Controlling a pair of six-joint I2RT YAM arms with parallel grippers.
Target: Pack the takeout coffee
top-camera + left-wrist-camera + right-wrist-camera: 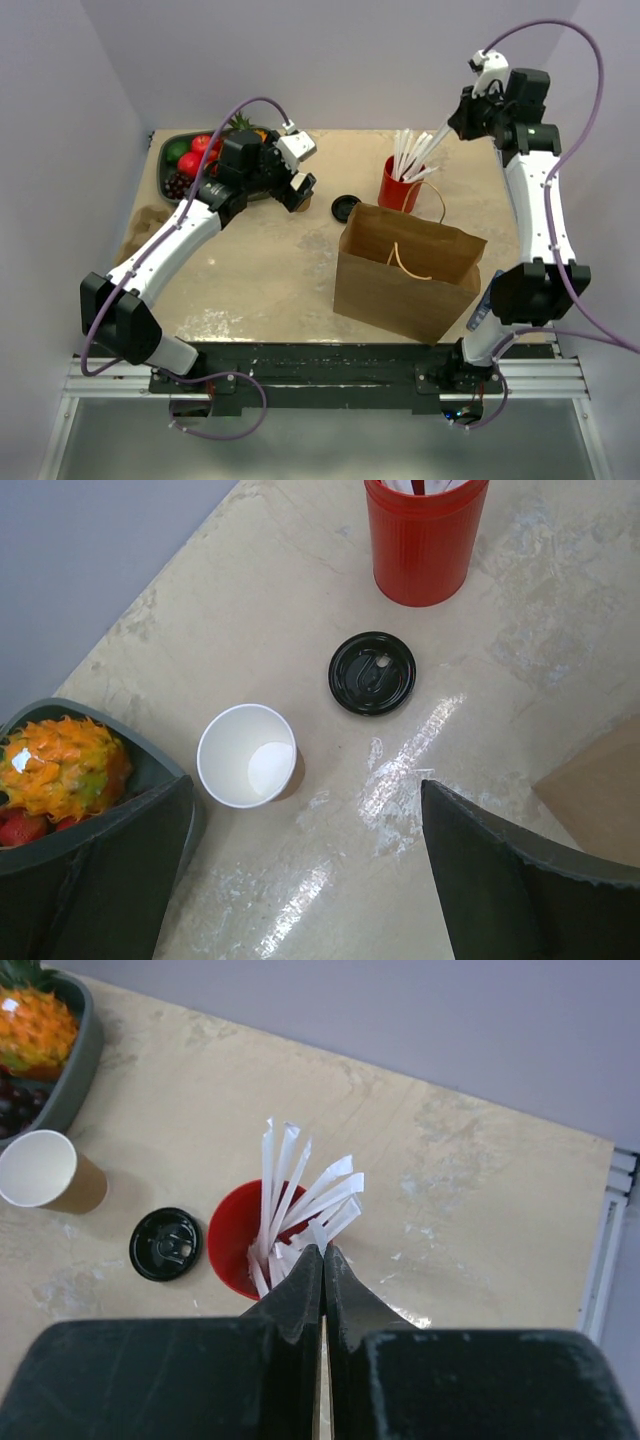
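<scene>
A small white paper cup (247, 755) with a tan side stands open-topped on the table, also in the right wrist view (40, 1170). A round black lid (372, 673) lies flat beside it, apart from it (345, 207). No cup with a lid on it shows. My left gripper (310, 880) is open and empty above the table, with the cup below, seen between its fingers. My right gripper (323, 1250) is shut on a thin white straw (318, 1230), high above the red cup (240, 1240) of straws.
An open brown paper bag (405, 270) stands at the front right. The red cup (400, 185) stands behind it, next to the lid. A dark fruit bowl (170, 150) sits at the back left, close to the left gripper (297, 190).
</scene>
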